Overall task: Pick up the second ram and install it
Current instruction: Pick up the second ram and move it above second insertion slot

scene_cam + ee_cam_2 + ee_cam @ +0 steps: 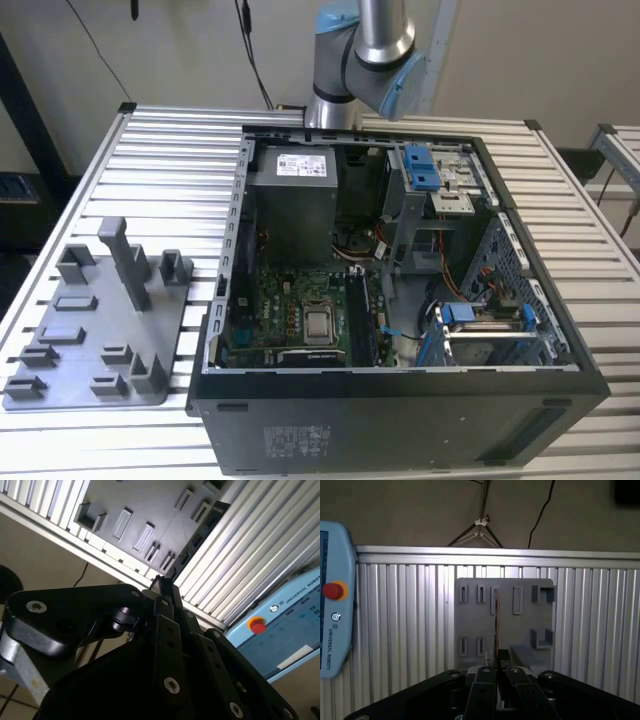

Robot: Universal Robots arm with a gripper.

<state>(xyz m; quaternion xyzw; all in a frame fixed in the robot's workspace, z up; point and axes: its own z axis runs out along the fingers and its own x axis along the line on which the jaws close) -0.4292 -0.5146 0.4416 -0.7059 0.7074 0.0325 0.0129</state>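
Ram (496, 620) stands edge-on mid-frame in the first wrist view, gripper (496, 656) pinching its end. Likely light, stiff, fragile; hold the flat faces.

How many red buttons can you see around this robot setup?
1. The red button sits on the pale blue control panel next to the slatted table, seen in both wrist views. Others may be hidden outside the pictures.

Silver-and-grey arm, black tool
Behind the computer case (400, 425), the arm (360, 60) shows a silver tube, grey joint and light-blue cap; the tool (496, 669) is black linked bars with silver screws.
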